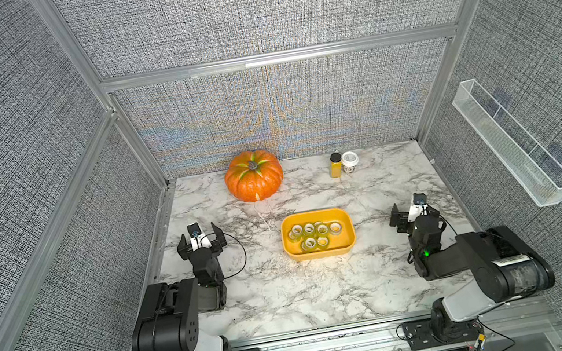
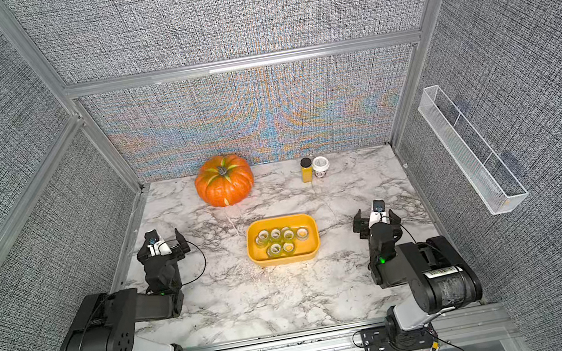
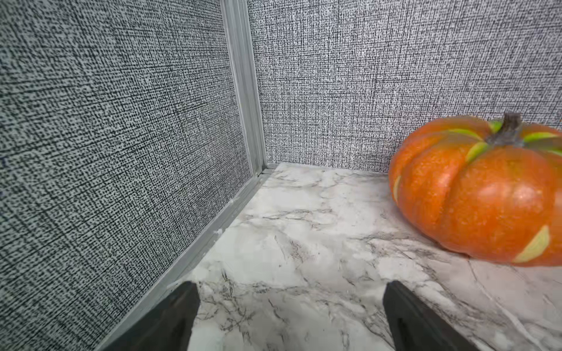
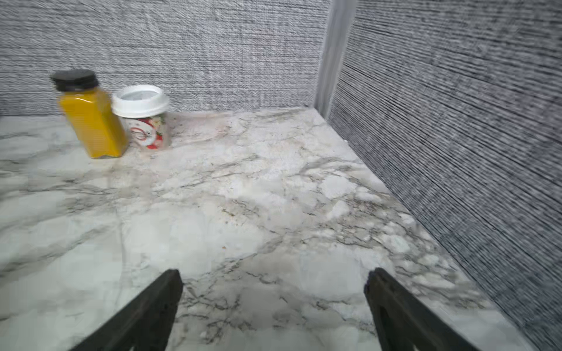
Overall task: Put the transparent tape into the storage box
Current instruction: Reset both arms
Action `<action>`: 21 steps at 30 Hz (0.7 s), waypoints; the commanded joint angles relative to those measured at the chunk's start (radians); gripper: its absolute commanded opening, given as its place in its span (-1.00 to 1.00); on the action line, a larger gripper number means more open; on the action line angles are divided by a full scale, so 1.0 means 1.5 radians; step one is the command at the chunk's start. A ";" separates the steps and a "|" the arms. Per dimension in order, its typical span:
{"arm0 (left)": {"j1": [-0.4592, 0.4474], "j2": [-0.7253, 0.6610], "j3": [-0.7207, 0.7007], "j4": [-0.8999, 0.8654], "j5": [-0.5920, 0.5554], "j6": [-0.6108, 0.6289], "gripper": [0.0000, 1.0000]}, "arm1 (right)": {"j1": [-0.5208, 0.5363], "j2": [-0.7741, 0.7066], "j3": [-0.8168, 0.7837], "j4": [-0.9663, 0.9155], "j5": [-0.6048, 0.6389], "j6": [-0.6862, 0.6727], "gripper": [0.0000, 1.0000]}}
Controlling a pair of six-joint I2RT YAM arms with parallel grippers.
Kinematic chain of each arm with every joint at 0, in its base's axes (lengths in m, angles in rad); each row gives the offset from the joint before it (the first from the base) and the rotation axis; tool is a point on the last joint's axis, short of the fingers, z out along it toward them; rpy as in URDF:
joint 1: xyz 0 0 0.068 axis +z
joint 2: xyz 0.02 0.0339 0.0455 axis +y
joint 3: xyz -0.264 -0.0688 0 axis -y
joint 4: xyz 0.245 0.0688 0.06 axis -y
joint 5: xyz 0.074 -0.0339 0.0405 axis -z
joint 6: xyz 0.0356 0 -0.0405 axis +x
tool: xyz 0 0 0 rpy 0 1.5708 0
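The transparent tape (image 1: 322, 229) sits inside the storage box (image 1: 323, 253)
Left gripper (image 3: 289, 291) and right gripper (image 4: 275, 278) flank the box, well apart from it, jaws spread wide, holding nothing

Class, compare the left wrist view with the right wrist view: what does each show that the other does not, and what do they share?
Left wrist only: the pumpkin and the left gripper. Right wrist only: the yellow bottle, the white-lidded cup and the right gripper. Both: the marble table, grey woven walls, a metal corner post, and open jaws with nothing between them.
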 commanded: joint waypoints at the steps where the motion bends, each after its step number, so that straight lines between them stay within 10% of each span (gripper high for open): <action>1: 0.003 0.001 0.005 -0.027 0.037 -0.010 0.99 | -0.002 -0.004 0.008 0.014 -0.040 0.014 0.99; 21: 0.021 -0.002 0.015 -0.052 0.075 -0.018 0.99 | -0.004 -0.003 0.005 0.026 -0.043 0.013 0.99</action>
